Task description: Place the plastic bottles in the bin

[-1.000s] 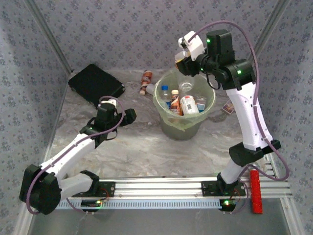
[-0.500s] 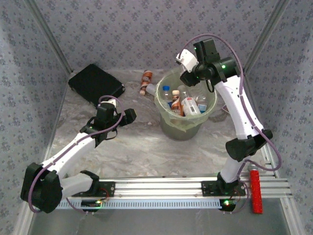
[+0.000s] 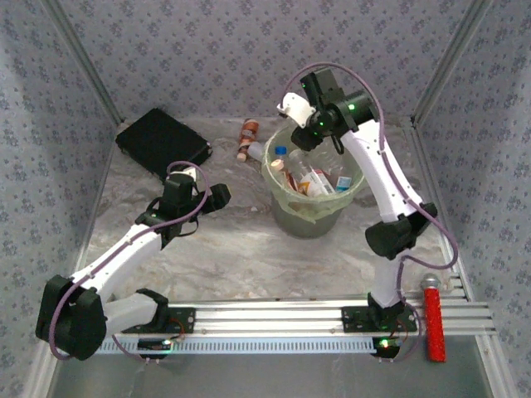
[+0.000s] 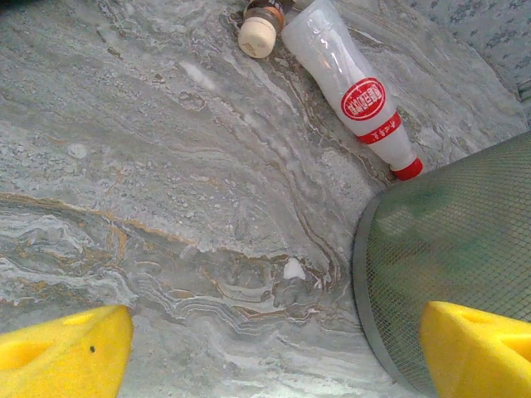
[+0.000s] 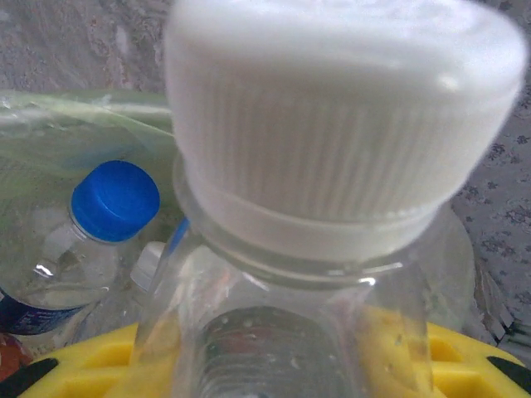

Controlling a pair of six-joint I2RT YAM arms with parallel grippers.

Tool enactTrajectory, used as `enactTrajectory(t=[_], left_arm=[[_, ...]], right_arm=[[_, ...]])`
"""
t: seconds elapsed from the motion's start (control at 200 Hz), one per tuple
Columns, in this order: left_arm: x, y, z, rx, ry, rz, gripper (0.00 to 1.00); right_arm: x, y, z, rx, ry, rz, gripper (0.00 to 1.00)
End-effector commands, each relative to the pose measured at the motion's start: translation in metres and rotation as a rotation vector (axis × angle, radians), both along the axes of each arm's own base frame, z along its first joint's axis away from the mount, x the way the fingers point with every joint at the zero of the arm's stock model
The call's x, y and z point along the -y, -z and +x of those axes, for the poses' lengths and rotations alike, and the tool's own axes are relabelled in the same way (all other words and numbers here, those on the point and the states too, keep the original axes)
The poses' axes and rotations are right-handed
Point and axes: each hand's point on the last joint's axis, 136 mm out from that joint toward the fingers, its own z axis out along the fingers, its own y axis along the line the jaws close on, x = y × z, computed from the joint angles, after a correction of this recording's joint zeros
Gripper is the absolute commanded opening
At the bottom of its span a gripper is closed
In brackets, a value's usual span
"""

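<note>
Right claw (image 3: 304, 131): pinched on a clear bottle (image 5: 332, 166) with a ribbed white cap, the yellow fingers (image 5: 75, 369) on either side of its body.
Clear bottle: in the right claw's grip, up at the far rim of the bin (image 3: 312, 222). In the right wrist view the bin's bag and contents lie just behind it.
Bin: pale green, lined with a thin bag, standing upright mid-table between the two arms.
In the bin: several bottles in a heap. One is a blue-capped bottle (image 5: 114, 199) on the left side, with others beside it bearing red and orange labels.
Left claw (image 4: 270, 355): spread wide and gripping nothing, low over the table (image 3: 232, 249) to the left of the bin.
White bottle (image 4: 353, 83): lying on its side on the table, with a red label. Its red cap is just beside the bin's wall; I cannot tell whether they touch.
Brown bottle (image 4: 261, 29): lying on the table close to the white bottle's base, its cream cap towards the left claw.
Black case (image 3: 162, 143): flat on the far left of the table, well apart from the bin.
</note>
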Motion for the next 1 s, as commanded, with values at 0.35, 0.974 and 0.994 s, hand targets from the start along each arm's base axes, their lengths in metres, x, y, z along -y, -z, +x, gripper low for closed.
enactTrajectory(t=[0.35, 0.974, 0.994], left_arm=[[0.002, -0.009, 0.005, 0.018, 0.014, -0.019, 0.89], [0.007, -0.005, 0.007, 0.007, 0.030, -0.029, 0.89], [0.007, -0.006, 0.007, 0.007, 0.029, -0.029, 0.89]], right_arm=[[0.017, 0.022, -0.033, -0.180, 0.032, -0.043, 0.73], [0.009, -0.013, -0.010, -0.029, 0.073, 0.250, 0.78], [0.008, -0.010, -0.009, -0.032, 0.072, 0.246, 0.78]])
